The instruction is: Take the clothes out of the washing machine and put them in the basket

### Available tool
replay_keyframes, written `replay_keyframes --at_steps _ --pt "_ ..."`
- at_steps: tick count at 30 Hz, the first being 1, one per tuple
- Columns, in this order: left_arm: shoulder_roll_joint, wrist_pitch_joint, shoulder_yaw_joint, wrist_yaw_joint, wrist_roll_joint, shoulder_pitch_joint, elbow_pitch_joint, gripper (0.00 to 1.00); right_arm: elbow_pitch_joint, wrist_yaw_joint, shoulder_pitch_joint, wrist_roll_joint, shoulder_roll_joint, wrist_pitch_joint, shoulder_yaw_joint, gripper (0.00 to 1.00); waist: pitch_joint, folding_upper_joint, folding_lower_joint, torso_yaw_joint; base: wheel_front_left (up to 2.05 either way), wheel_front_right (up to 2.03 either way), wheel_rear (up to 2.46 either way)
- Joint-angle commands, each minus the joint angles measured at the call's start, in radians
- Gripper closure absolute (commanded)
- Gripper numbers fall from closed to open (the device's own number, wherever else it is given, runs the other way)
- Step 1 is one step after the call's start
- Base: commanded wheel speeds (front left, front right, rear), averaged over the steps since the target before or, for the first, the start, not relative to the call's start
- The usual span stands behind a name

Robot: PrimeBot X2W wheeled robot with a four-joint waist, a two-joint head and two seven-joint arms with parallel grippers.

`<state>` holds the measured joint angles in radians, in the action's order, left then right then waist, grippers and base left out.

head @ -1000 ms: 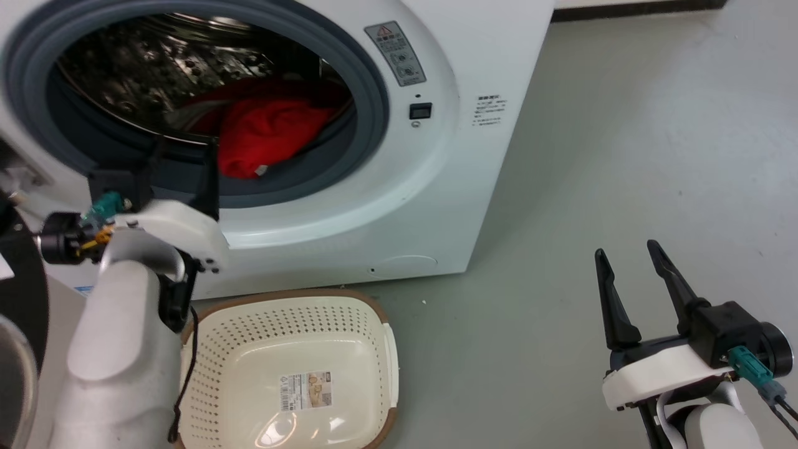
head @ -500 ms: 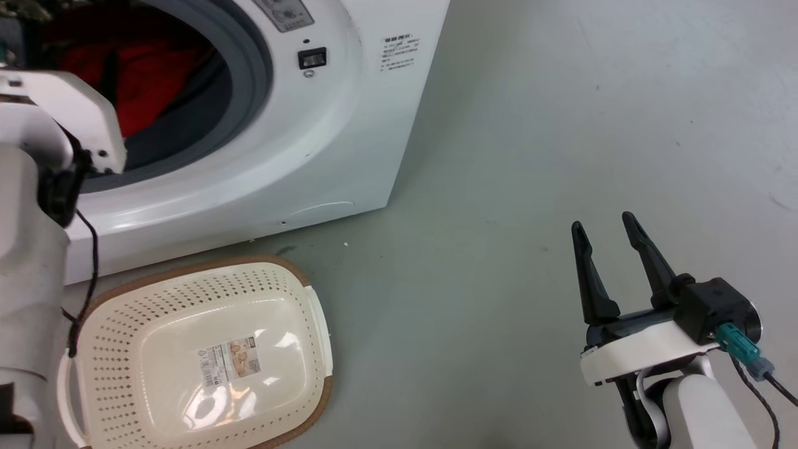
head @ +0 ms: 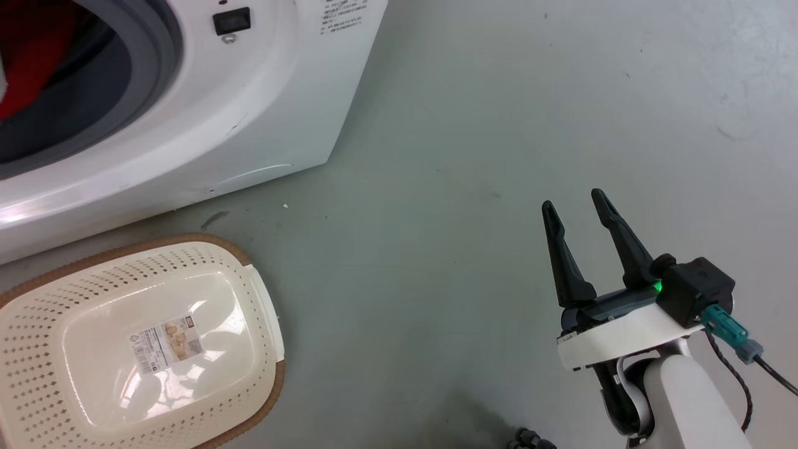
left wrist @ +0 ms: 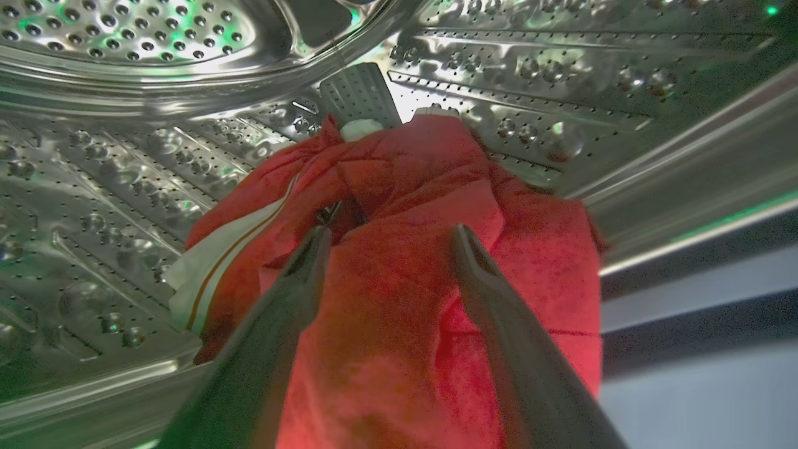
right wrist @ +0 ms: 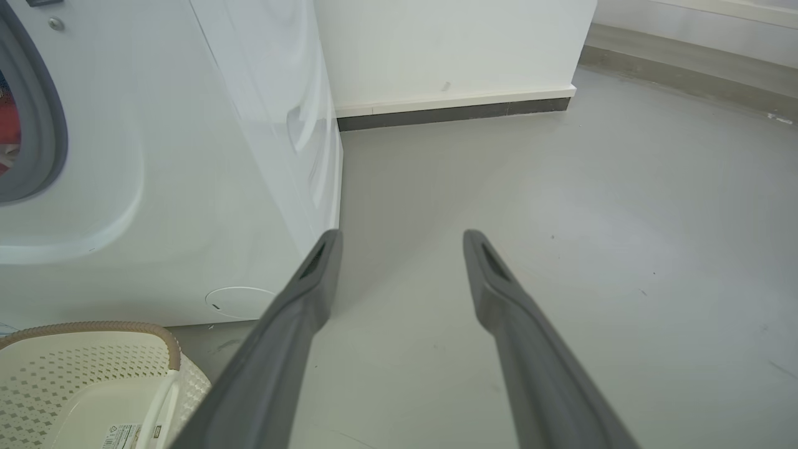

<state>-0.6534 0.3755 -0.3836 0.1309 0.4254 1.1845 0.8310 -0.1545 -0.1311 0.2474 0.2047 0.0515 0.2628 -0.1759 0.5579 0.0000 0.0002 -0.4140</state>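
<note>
Head view has the washing machine point(head: 249, 112) upper left and the basket point(head: 124, 244) lower left with nothing in it, so I judge nothing done: the clothes point(left wrist: 399, 181) lie mid-frame in the left wrist view, inside the drum point(left wrist: 112, 187), with the left hand point(left wrist: 389, 234) spread over them and gripping nothing, and the right hand point(head: 572, 199) parted and empty at lower right.

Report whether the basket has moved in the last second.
No. The camera swung; the basket still sits on the floor just before the washing machine's base.
</note>
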Motion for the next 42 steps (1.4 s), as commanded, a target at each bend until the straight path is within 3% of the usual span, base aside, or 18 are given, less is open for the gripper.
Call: replay_keyframes --at_steps 1,9,11,12,13,16,23,33,42 --pt "-0.027 0.023 -0.017 0.000 0.012 0.029 -0.008 0.00 0.008 0.001 0.021 0.010 -0.002 0.002 -0.009 0.00 0.035 0.0000 -0.0002 -0.025 0.00 0.00 0.00" --pt "-0.088 0.173 -0.055 -0.001 0.062 0.083 0.007 0.00 0.018 0.001 0.031 0.028 -0.002 0.002 -0.031 0.00 0.079 0.0000 -0.0002 -0.050 0.00 0.00 0.00" --pt "-0.096 0.223 -0.064 -0.001 0.073 0.085 0.015 0.58 0.018 0.001 0.033 0.028 -0.002 0.002 -0.034 0.00 0.084 0.0000 -0.0002 -0.053 0.00 0.00 0.00" --pt "-0.099 0.242 -0.068 -0.001 0.077 0.086 0.013 0.73 0.019 0.001 0.035 0.029 -0.002 0.002 -0.034 0.00 0.086 0.0000 -0.0002 -0.055 0.00 0.00 0.00" --pt "-0.103 0.260 -0.068 -0.001 0.086 0.087 0.014 1.00 0.021 0.001 0.037 0.029 -0.002 0.002 -0.035 0.00 0.088 0.0000 -0.0002 -0.056 0.00 0.00 0.00" --pt "-0.106 0.310 -0.066 0.000 0.109 0.075 0.017 1.00 0.059 0.001 0.045 0.032 -0.002 0.002 -0.027 0.00 0.092 0.0000 -0.0002 -0.058 0.00 0.00 0.00" --pt "-0.109 0.256 -0.053 -0.023 0.119 0.053 -0.020 1.00 0.086 0.001 0.029 0.026 -0.002 0.002 -0.022 0.00 0.080 0.0000 -0.0002 -0.055 0.00 0.00 0.00" --pt "-0.053 -0.048 -0.016 -0.077 0.128 -0.038 -0.050 1.00 0.073 0.001 0.029 0.004 -0.002 0.002 -0.006 0.00 0.024 0.0000 -0.0002 -0.026 0.00 0.00 0.00" --pt "0.041 -0.308 -0.011 -0.087 0.140 -0.154 0.013 1.00 0.048 0.001 0.009 -0.023 -0.002 0.002 0.015 0.00 -0.086 0.0000 -0.0002 0.014 0.00 0.00 0.00"
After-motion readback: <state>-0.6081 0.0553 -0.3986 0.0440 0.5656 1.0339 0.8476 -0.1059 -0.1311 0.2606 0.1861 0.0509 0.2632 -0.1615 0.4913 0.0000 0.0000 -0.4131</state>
